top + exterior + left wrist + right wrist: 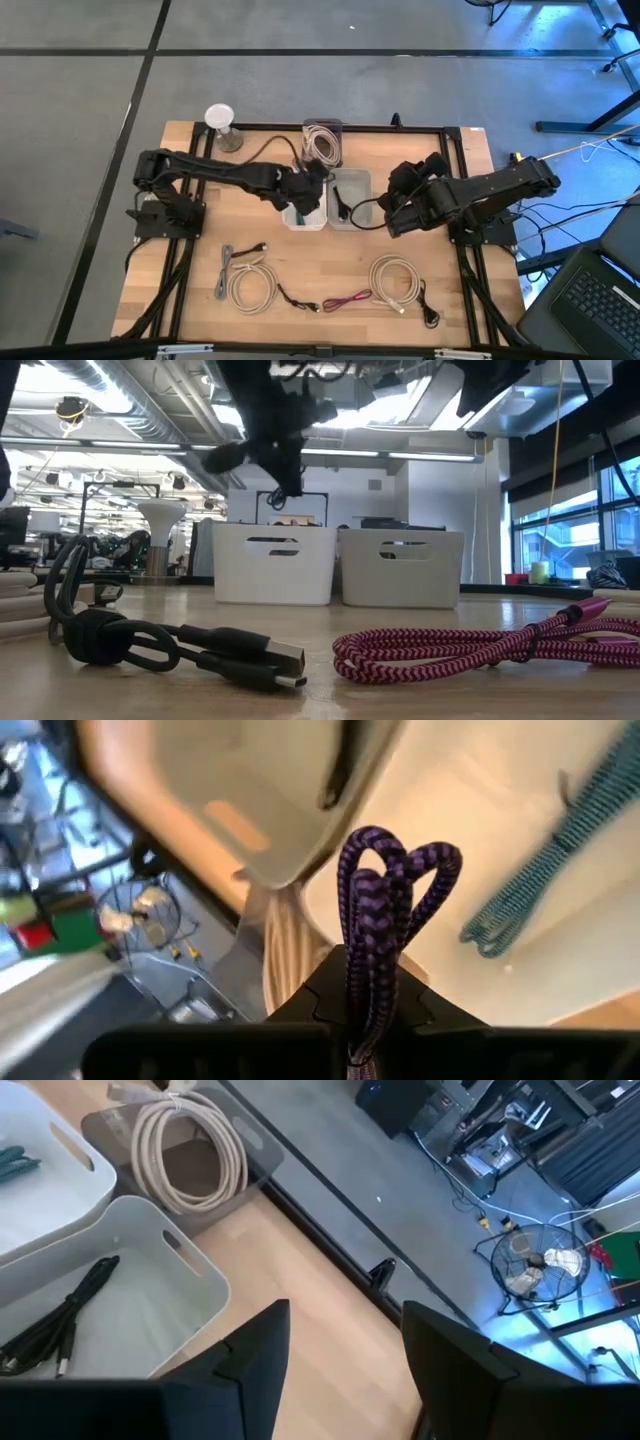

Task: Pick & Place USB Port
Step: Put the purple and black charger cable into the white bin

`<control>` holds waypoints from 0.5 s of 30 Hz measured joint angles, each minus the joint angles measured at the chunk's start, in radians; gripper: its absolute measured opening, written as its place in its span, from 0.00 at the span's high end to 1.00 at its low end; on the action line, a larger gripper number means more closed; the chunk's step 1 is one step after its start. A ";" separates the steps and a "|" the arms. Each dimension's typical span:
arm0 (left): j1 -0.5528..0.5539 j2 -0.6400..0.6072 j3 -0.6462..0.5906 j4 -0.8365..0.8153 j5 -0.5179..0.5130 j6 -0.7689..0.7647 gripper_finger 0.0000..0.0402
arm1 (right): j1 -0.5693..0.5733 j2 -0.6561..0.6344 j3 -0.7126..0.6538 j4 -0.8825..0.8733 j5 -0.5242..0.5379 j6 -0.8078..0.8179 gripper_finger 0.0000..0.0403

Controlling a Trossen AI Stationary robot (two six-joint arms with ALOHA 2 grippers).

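Observation:
My left gripper (pixel 304 187) hovers over the left white bin (pixel 306 217) and is shut on a purple braided cable (pixel 386 888), folded into loops. A teal cable (pixel 541 858) lies on this bin's floor. In the low view the left gripper (pixel 284 465) hangs above the left bin (pixel 272 563). My right gripper (pixel 393 213) waits open beside the right white bin (pixel 352 186), touching nothing. A black cable (pixel 62 1323) lies inside the right bin (pixel 160 1295). My left gripper pinches the purple cable's folded bundle (pixel 366 955) between its two fingers (pixel 320 1002), several strands together. The looped ends (pixel 400 855) stick out beyond the fingertips. The cable is lifted clear, above the left bin.
A grey tray (pixel 322 141) with a coiled white cable (pixel 192 1148) sits behind the bins. Near the table's near edge lie a grey and white coil (pixel 247 283), a black cable (pixel 170 643), a pink braided cable (pixel 480 645) and a white coil (pixel 396 280). A white stand (pixel 221 124) is far left.

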 joint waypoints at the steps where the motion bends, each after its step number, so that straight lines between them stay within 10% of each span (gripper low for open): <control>1: -0.004 0.013 0.000 -0.006 -0.005 0.023 0.98 | 0.000 -0.003 -0.001 -0.004 0.003 0.000 0.51; 15: -0.024 0.162 0.000 0.003 0.186 0.068 0.98 | 0.000 -0.010 -0.090 -0.001 -0.013 0.044 0.51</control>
